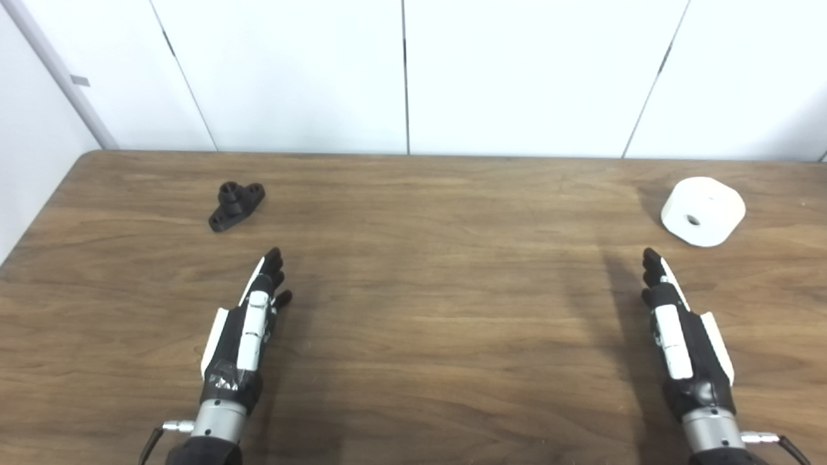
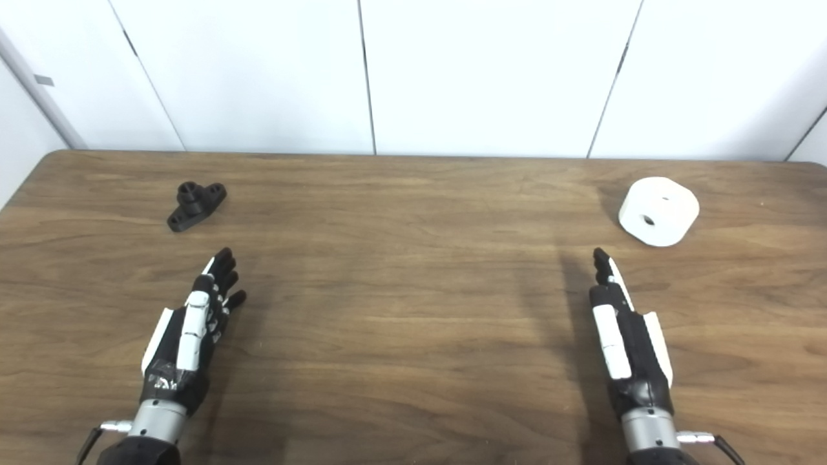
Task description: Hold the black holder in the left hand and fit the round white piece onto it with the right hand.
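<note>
My left hand (image 1: 249, 323) at lower left and right hand (image 1: 678, 329) at lower right hover empty, fingers extended. Farther up, the black holder (image 1: 236, 205) lies upper left, the round white piece (image 1: 703, 211) upper right. I should grasp the holder's base, leaving its post clear.

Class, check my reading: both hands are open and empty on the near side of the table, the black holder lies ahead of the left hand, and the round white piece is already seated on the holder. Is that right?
One part is wrong. The round white piece is not on the black holder; it lies by itself at the table's far right, ahead of the right hand, as the left eye view shows. The left hand and the rest stand as stated.
</note>
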{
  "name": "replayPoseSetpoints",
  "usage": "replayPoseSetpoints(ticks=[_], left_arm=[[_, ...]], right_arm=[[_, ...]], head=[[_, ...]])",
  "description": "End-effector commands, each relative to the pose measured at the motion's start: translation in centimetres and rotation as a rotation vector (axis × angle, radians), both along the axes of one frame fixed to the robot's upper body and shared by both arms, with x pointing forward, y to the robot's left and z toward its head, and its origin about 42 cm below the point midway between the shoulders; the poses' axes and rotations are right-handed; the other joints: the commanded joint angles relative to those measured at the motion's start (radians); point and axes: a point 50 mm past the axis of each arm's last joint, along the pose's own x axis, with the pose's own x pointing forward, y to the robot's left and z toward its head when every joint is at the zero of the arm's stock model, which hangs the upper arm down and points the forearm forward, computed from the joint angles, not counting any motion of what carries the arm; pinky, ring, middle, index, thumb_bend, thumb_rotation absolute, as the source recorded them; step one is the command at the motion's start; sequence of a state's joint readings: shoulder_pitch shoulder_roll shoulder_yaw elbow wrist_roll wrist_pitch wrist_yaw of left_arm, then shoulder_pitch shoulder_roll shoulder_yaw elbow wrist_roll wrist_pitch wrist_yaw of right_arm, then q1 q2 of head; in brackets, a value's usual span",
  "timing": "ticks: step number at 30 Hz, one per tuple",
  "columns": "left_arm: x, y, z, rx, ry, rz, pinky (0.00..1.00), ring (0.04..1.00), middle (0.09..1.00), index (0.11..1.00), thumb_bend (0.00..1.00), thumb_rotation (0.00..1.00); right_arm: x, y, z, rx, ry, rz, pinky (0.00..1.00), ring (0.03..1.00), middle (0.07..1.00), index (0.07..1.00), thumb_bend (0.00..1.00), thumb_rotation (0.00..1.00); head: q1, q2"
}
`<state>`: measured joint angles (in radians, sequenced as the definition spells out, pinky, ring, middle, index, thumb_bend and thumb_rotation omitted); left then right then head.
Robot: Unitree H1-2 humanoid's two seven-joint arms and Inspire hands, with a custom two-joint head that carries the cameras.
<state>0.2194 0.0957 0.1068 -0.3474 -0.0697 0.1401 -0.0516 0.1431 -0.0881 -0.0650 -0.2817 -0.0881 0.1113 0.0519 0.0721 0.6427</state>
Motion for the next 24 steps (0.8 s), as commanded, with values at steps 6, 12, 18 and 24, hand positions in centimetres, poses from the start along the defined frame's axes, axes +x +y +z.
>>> replayPoseSetpoints(ticks=[6,12,18,24], left_arm=[[-0.8,0.3,0.0,0.014,0.006,0.004,1.00,1.000,1.000,1.000,0.46,1.00],[-0.8,0.2,-0.1,0.017,0.001,0.008,1.00,1.000,1.000,1.000,0.48,1.00],[-0.9,-0.5,-0.4,0.028,-0.007,0.008,1.00,1.000,1.000,1.000,0.47,1.00],[-0.9,-1.6,-1.3,0.022,-0.008,0.018,1.00,1.000,1.000,0.990,0.49,1.00]], right_arm=[[0.0,0.1,0.9,-0.003,-0.050,0.000,1.00,1.000,0.990,0.968,0.65,1.00],[-0.1,0.1,1.0,0.001,-0.051,0.003,1.00,1.000,0.986,0.967,0.65,1.00],[-0.2,-0.6,0.9,-0.007,-0.048,0.009,1.00,1.000,0.988,0.969,0.60,1.00],[-0.2,-1.5,0.1,-0.005,-0.042,0.003,1.00,1.000,0.991,0.981,0.59,1.00]], head=[[0.000,0.003],[0.017,-0.006],[0.126,-0.041],[0.228,-0.106]])
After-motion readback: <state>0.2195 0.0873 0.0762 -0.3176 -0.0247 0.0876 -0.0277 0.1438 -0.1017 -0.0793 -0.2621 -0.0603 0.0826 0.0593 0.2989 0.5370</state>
